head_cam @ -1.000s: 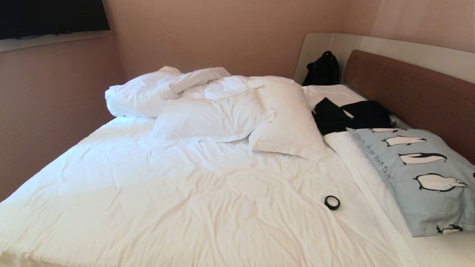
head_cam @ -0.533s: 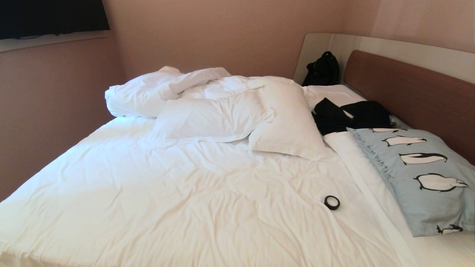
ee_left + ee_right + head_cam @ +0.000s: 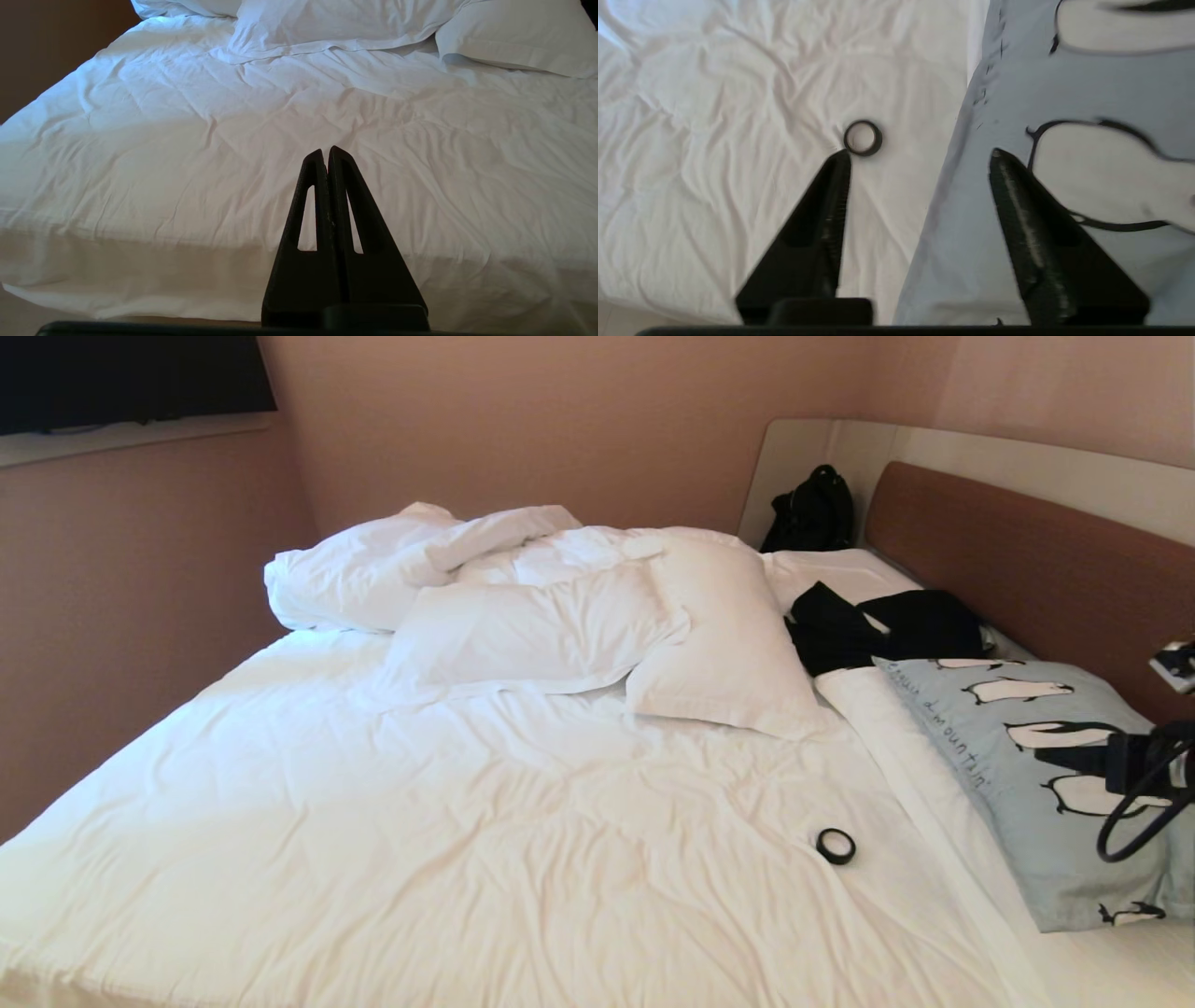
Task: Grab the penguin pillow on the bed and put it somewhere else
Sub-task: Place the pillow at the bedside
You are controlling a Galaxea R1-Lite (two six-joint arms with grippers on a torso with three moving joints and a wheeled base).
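My right gripper [image 3: 920, 154] hangs over the near left edge of the pillow [image 3: 1036, 775], fingers apart with nothing between them. The pillow lies flat at the right side of the bed [image 3: 467, 821], against the headboard [image 3: 1027, 560], a black garment [image 3: 887, 625] just beyond its far end. One finger [image 3: 1031, 224] is above the blue cover, the other [image 3: 822, 219] above the white sheet, so they straddle the pillow's edge. That is the hold I want: I judge I should come down until the edge sits deep between the fingers, then pinch a thick fold of cover and stuffing, not cloth alone, which would slip. The tape ring [image 3: 863, 137] lies on the sheet near my outer finger; I should keep clear of it. My left gripper [image 3: 325, 156] is parked over the near edge of the bed, fingers together.
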